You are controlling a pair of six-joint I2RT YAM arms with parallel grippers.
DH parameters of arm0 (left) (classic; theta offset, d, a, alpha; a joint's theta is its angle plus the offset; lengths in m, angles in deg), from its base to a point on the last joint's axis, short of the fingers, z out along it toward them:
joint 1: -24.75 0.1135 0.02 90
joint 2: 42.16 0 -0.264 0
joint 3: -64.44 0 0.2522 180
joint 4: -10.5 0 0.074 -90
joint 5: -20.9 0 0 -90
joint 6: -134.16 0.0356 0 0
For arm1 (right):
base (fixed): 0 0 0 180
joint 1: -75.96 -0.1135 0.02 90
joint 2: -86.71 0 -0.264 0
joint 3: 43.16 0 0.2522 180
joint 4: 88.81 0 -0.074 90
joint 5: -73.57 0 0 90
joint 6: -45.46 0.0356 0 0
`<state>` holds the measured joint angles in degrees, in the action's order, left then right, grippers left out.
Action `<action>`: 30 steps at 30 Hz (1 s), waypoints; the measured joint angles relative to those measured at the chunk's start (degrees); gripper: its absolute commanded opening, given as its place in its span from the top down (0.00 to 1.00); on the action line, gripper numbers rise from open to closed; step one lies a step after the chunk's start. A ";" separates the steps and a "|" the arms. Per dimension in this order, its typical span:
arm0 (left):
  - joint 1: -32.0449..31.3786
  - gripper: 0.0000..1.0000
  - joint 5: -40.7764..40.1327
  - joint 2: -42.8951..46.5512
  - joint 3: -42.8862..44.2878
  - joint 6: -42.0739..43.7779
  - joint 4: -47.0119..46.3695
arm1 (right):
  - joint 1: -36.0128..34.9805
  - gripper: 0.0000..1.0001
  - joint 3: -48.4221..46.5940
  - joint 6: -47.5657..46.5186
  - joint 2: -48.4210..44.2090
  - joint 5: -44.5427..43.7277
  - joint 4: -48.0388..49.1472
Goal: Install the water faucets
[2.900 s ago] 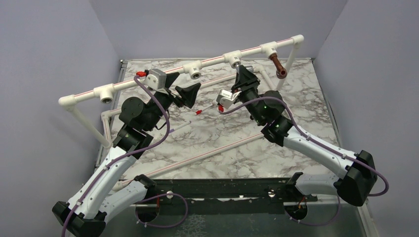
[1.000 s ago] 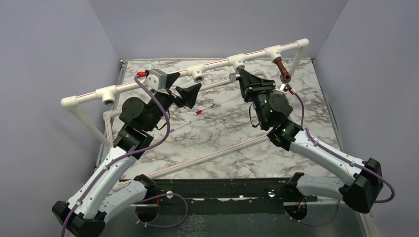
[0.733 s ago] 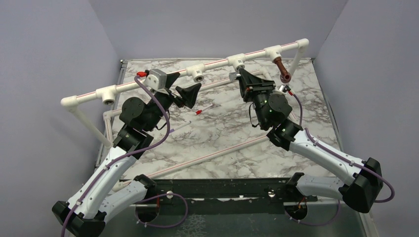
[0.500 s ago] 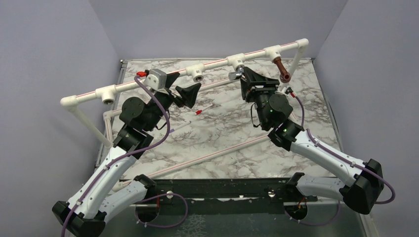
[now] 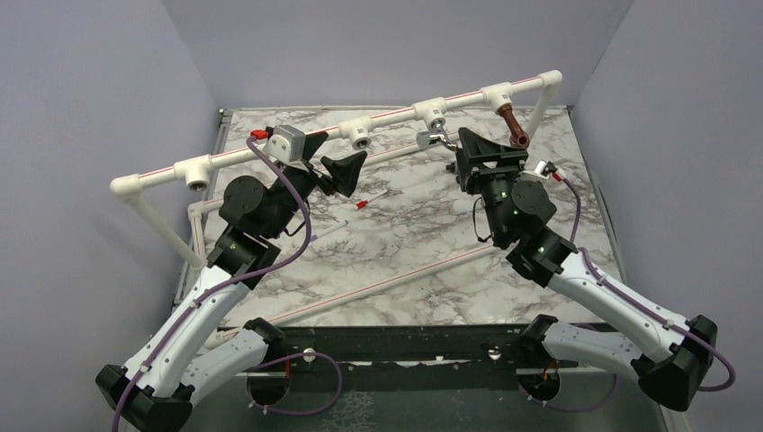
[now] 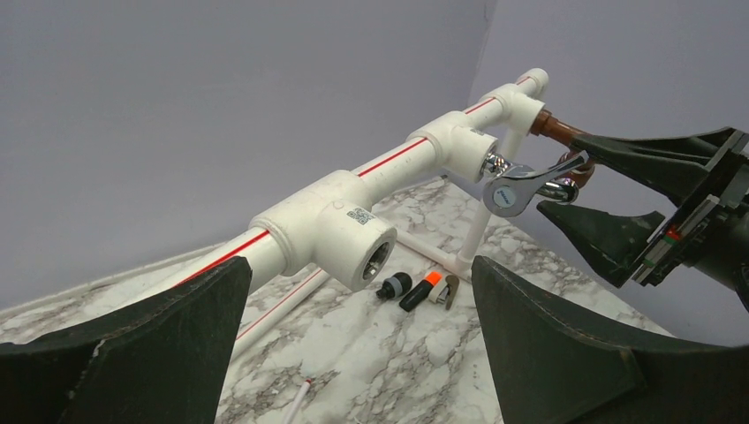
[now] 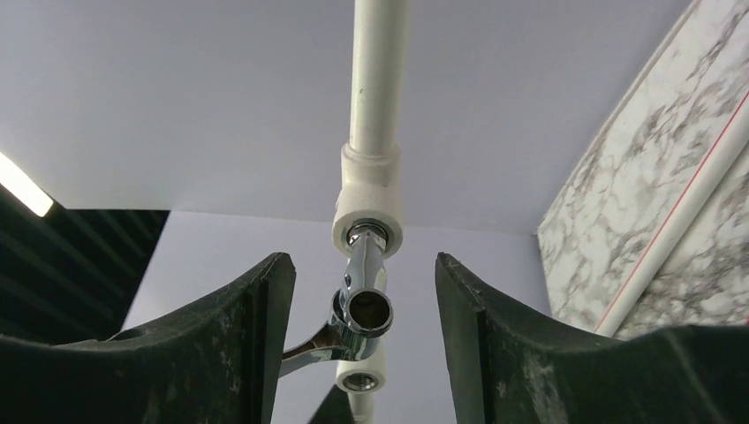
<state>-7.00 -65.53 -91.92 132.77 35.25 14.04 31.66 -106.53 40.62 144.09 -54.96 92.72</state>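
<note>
The chrome faucet (image 5: 435,136) sits just right of centre along the top of the overhead view. Its threaded end is in a white tee socket (image 5: 430,112) on the raised pipe rail (image 5: 270,144), with the spout and lever hanging below. The reddish-brown faucet (image 5: 511,123) is seated in the next tee (image 5: 495,91) to the right.

A second ago my right gripper (image 5: 468,148) was clamped on the chrome faucet. Now its jaws have parted and the arm has drawn back toward the right of the frame. In the right wrist view there is clear space between the faucet and each finger, so it is let go and stays up on its own. I read that as the threading turn being finished, or as a release to re-grip. I cannot tell from here whether the thread is fully home.

My left gripper (image 5: 331,155) hangs left of centre by the rail, jaws spread wide and holding nothing.

There is no real container here; the nearest thing is the row of four sockets. The two on the right each hold a faucet, while the middle one (image 5: 358,136) and the far left one (image 5: 195,173) are bare. A red-tipped stick (image 5: 363,205) lies on the marble table (image 5: 405,270).
</note>
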 measured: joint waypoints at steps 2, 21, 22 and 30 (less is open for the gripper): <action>0.00 0.04 -0.02 0.00 0.00 0.00 0.00 | 0.00 0.35 -0.09 -4.72 -1.62 -0.11 -1.36; 0.00 0.04 -0.02 -0.28 0.00 0.00 0.00 | 0.07 0.28 -2.89 -78.07 -9.53 15.56 -6.36; 0.00 0.04 -0.02 -0.28 0.00 0.02 0.00 | 0.07 0.27 -3.23 -82.23 -9.57 17.49 -6.60; 0.00 0.04 -0.02 0.13 0.00 0.02 0.00 | 0.07 0.23 -4.83 -115.51 -9.70 32.00 -14.05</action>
<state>-7.00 -65.55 -91.79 132.77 35.28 14.04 31.73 -111.36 -74.89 134.39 -22.96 78.66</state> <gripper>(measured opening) 0.957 0.755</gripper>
